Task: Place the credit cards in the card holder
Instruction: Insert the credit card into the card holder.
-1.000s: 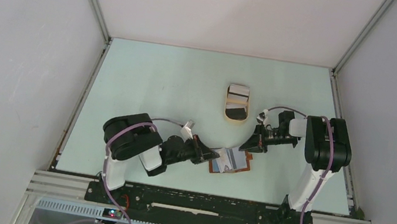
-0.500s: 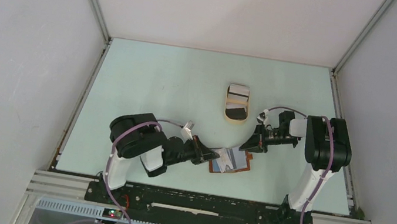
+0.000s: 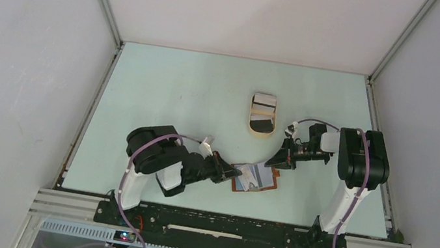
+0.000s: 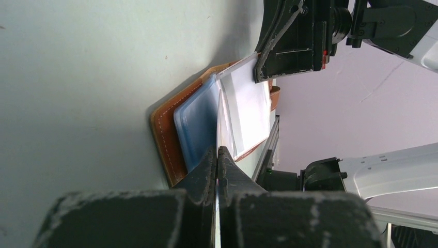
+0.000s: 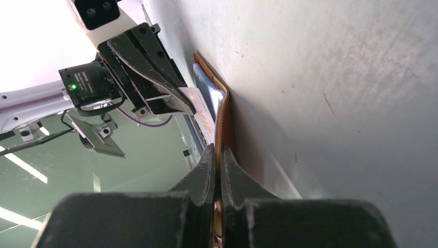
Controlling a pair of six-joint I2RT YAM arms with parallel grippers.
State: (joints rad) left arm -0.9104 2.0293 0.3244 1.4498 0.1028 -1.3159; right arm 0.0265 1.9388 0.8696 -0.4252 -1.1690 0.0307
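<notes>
I have the card holder (image 3: 255, 178) spread open, with the left gripper (image 3: 233, 173) pinched shut on a white card at its inner sleeves and the right gripper (image 3: 277, 162) clamped on its opposite edge. One pale blue card (image 4: 199, 121) looks seated inside it — one more is in my left gripper, and the other credit cards (image 3: 265, 101) lie in the tray (image 3: 251, 112) beyond the holder, not yet loaded.

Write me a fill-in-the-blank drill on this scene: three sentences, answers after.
1. The card holder lies ____ on the table, between the two grippers.
2. The left gripper and the right gripper both have their jaws ____.
3. The tan tray holding spare credit cards is ____ in shape.
Missing words: open; shut; oval.
</notes>
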